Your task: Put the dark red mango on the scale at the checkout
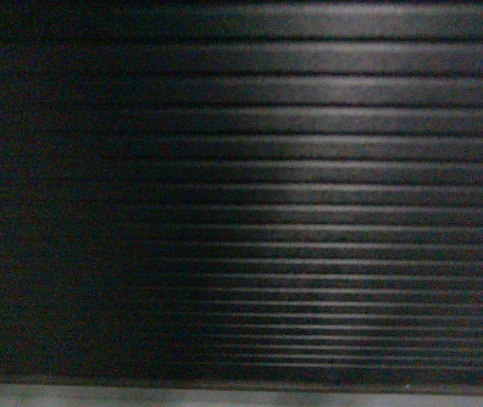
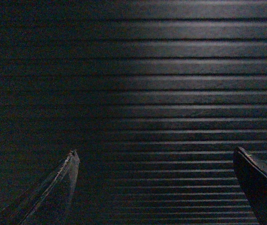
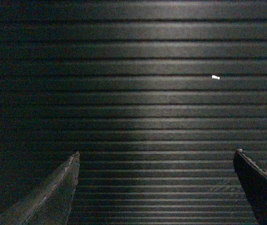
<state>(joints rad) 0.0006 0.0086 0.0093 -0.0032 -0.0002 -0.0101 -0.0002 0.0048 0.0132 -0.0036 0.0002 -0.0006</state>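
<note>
In front of the robot, all three views are filled by one dark ribbed surface [image 1: 326, 170], a run of horizontal slats or grooves with a dull patch of light toward the middle and right; whether it is a shutter, a panel or a belt cannot be told. A pale strip [image 1: 241, 397] runs along the bottom edge of the head view. The left gripper [image 2: 154, 187] shows in its wrist view with its two fingertips spread wide toward the frame's lower corners and nothing between them but the ribbed surface. The right gripper [image 3: 156, 187] stands the same way in its own view, jaws wide apart and holding nothing. A tiny white speck [image 3: 215, 77] sits on the slats in the right wrist view; it is too small to name. The dark red mango appears in none of the views, and neither does the scale or any checkout counter, so where the fruit lies cannot be read here. Neither claw carries it, and that much is plain. As to progress, the scene fits two stages equally: the mango lying somewhere out of view and not on the scale, or the mango resting on the scale out of view with both arms drawn clear.
</note>
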